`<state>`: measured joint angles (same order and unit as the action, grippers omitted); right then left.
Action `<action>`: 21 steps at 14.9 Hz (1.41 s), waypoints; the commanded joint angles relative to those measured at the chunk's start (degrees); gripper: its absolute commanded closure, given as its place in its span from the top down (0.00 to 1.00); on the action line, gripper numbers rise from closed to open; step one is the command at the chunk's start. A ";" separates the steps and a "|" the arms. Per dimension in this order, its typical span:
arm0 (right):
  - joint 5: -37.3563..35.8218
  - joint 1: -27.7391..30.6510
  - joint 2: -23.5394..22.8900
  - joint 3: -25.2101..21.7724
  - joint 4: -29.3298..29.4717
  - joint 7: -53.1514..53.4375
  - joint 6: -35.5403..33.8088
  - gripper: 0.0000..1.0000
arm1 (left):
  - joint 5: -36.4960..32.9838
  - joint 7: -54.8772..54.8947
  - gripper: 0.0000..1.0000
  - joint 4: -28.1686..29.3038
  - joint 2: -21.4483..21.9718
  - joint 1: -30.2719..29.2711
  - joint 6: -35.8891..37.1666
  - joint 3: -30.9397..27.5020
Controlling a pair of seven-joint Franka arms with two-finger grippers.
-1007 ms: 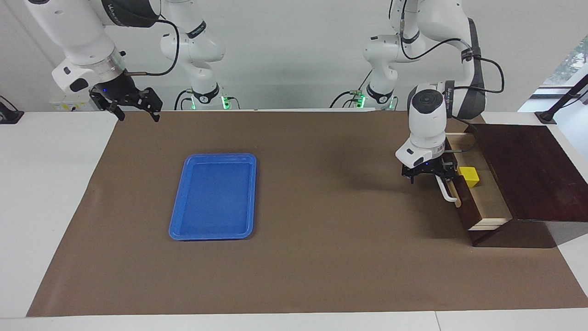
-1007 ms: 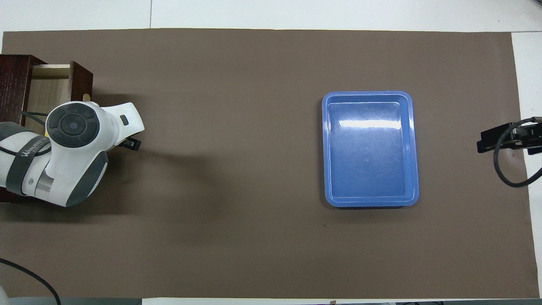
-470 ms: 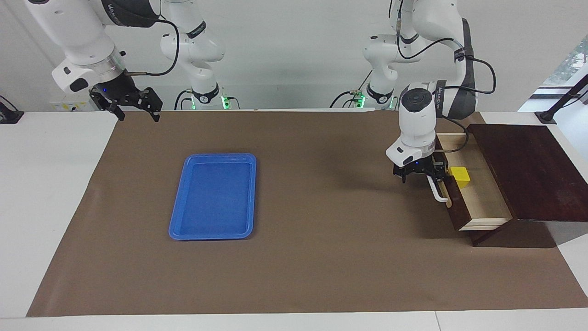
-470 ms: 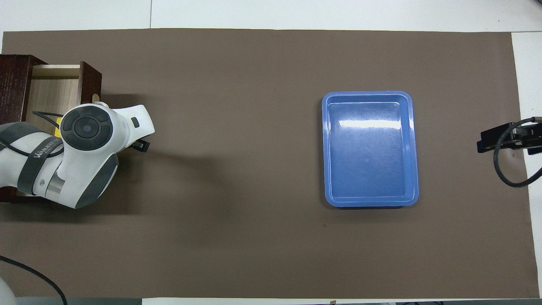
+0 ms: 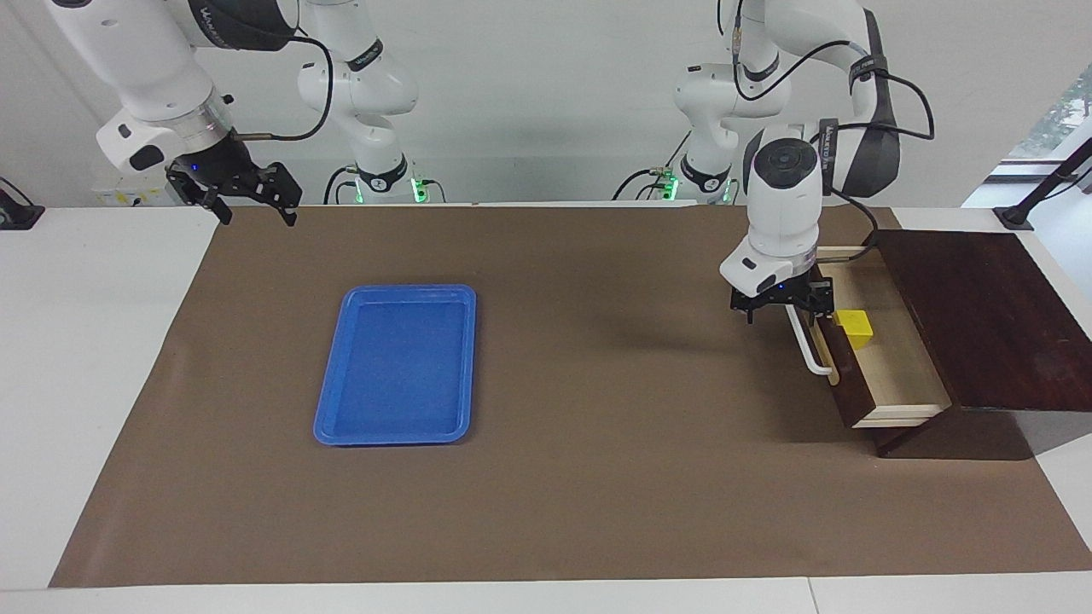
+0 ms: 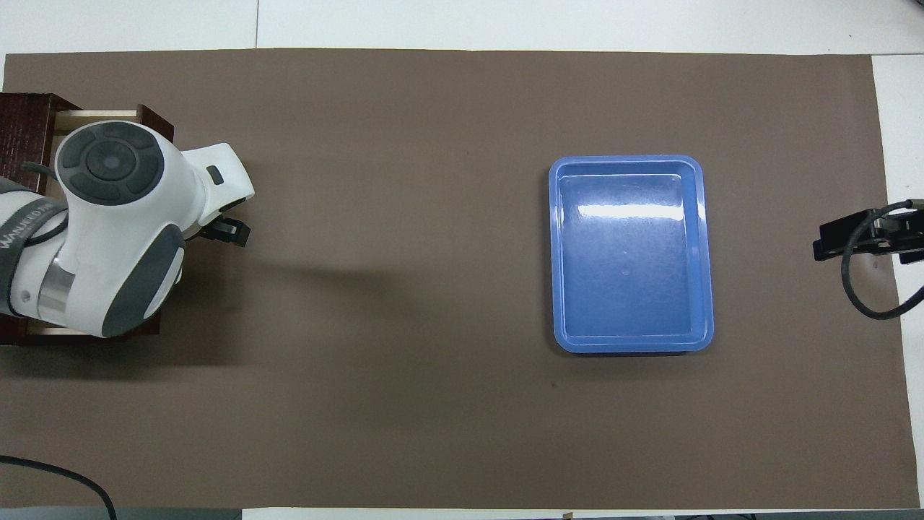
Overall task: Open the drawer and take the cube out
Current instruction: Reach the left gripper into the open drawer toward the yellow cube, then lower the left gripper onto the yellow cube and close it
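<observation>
Your drawer (image 5: pixel 887 362) stands pulled out at the left arm's end of the surface (image 5: pixel 597 477), its handle (image 5: pixel 806 341) facing the tray (image 5: pixel 397 365), with the cube (image 5: pixel 855 327) inside. Your left pincer (image 5: pixel 781 309) hovers over the handle's robot-side end; it is wide open. Your right pincer (image 5: pixel 253 209) waits, spread apart.

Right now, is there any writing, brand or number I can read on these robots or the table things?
Lettering on the left arm's dark band: too blurred to read.
Lettering on the right arm's dark cover: too small to read.
Blue tray, drawer, cube: no text.
</observation>
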<state>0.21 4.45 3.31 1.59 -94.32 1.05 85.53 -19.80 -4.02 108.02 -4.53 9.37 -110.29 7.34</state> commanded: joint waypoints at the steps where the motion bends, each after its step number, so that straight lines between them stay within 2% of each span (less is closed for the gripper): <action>1: -0.91 -0.06 0.56 -0.10 -0.34 -0.70 -0.54 1.00 | 6.58 -0.54 1.00 -6.65 0.57 0.30 7.52 -0.83; 4: -0.91 -0.06 0.56 -0.10 -0.34 -0.70 -0.54 1.00 | 13.10 -12.79 1.00 -12.55 1.11 -1.63 11.75 -2.67; 6: -0.91 -0.06 0.56 -0.10 -0.34 -0.70 -0.54 1.00 | 17.15 -19.85 1.00 -13.35 1.19 -4.43 12.02 -2.68; 10: -0.91 -0.06 0.56 -0.10 -0.34 -0.70 -0.54 1.00 | 17.25 -36.29 1.00 -13.09 2.95 -6.91 13.17 -2.68; 16: -0.91 -0.06 0.56 -0.10 -0.34 -0.70 -0.54 1.00 | 17.43 -38.16 1.00 -12.30 4.09 -6.21 13.60 -2.59; 18: -0.91 -0.06 0.56 -0.10 -0.34 -0.70 -0.54 1.00 | 17.52 -39.39 1.00 -10.20 5.23 -6.21 13.52 -2.59; 21: -0.91 -0.06 0.56 -0.10 -0.34 -0.70 -0.54 1.00 | 19.34 -44.49 1.00 -9.40 5.50 -9.52 12.82 -2.68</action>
<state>0.21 4.45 3.31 1.59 -94.32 1.05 85.53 -2.85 -46.24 96.20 -1.15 2.45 -97.33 4.87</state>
